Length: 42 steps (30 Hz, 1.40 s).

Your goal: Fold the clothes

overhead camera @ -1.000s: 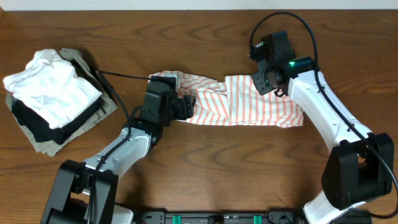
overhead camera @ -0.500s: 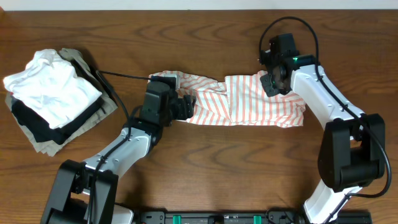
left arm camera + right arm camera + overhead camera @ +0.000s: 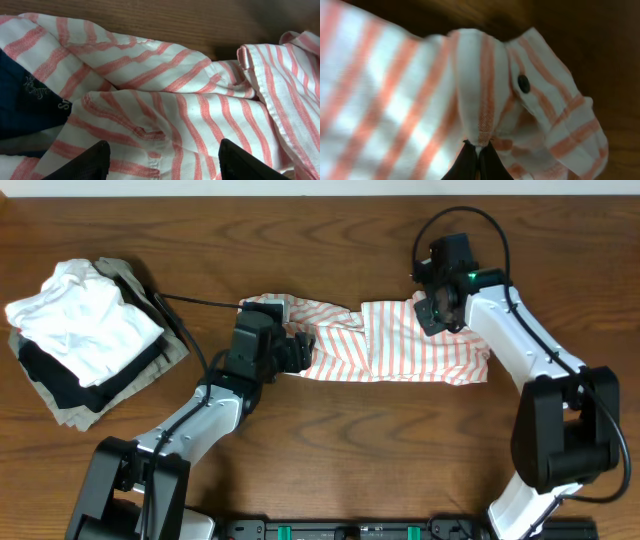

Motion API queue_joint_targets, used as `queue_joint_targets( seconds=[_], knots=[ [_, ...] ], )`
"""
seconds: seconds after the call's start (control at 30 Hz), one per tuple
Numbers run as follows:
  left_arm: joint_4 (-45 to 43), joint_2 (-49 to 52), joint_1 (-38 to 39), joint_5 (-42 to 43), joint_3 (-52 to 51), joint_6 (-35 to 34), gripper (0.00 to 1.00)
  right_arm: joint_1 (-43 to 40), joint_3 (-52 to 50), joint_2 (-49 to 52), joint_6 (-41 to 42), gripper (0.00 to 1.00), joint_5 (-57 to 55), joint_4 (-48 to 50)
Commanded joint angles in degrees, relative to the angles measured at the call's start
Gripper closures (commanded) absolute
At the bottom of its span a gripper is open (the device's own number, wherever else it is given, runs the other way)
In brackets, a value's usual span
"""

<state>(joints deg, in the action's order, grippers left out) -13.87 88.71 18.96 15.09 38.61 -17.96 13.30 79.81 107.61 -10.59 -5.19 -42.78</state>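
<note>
- The bench [image 3: 330, 465] carries 1 striped shirt and 1 pile of folded garments.
- The shirt [image 3: 400, 350] lies crumpled in a long band, well apart from the pile [image 3: 85, 340].
- The left fingers [image 3: 85, 162] are spread wide over the shirt's end nearer the pile, gripping nothing.
- The right fingers [image 3: 467, 162] pinch a shirt fold at the end farthest from the pile.

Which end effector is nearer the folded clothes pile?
Left. The left end effector is over the collar end of the striped shirt, toward the pile; the right end effector pinches its far end.
</note>
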Motion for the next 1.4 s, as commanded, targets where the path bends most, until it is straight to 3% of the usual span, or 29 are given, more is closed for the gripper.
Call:
queue_joint_targets(
  seconds=[0.0, 0.37, 0.4, 0.47, 0.53, 0.83, 0.9, 1.1, 1.37],
  knots=[
    [0.1, -0.4, -0.3, 0.3, 0.7, 0.8, 0.3, 3.1, 0.1, -5.2, -0.4, 0.99, 3.5, -0.3],
    [0.1, -0.4, -0.3, 0.3, 0.7, 0.8, 0.3, 7.1, -0.2, -2.6, -9.8, 0.94, 8.1, -15.6],
    [0.1, -0.4, -0.3, 0.3, 0.7, 0.8, 0.3, 7.1, -0.2, -2.4, -9.9, 0.86, 8.1, -15.8],
    [0.1, -0.4, -0.3, 0.3, 0.7, 0.8, 0.3, 6.9, -0.3, -1.9, -9.9, 0.59, 8.1, -15.7],
    [0.1, -0.4, -0.3, 0.3, 0.7, 0.8, 0.3, 6.6, -0.3, -1.7, -9.8, 0.5, 7.7, -15.3],
    [-0.7, -4.2, -2.1, 0.3, 1.0, 4.2, 0.29, 5.3, -0.1, -2.8, -7.6, 0.52, 6.5, -13.3],
    [-0.3, -6.2, -3.9, -1.4, 1.4, 4.7, 0.23, 5.3, 0.2, -4.3, -7.1, 0.52, 6.5, -12.2],
    [4.5, -6.7, -12.2, -2.0, 3.1, 4.6, 0.2, 4.0, 0.4, -9.6, -4.2, 0.5, 6.5, -7.8],
    [4.3, 0.0, -20.0, 6.7, 3.2, 4.6, 0.19, 1.8, 0.3, -6.1, -0.5, 0.53, 6.6, -7.9]
  ],
)
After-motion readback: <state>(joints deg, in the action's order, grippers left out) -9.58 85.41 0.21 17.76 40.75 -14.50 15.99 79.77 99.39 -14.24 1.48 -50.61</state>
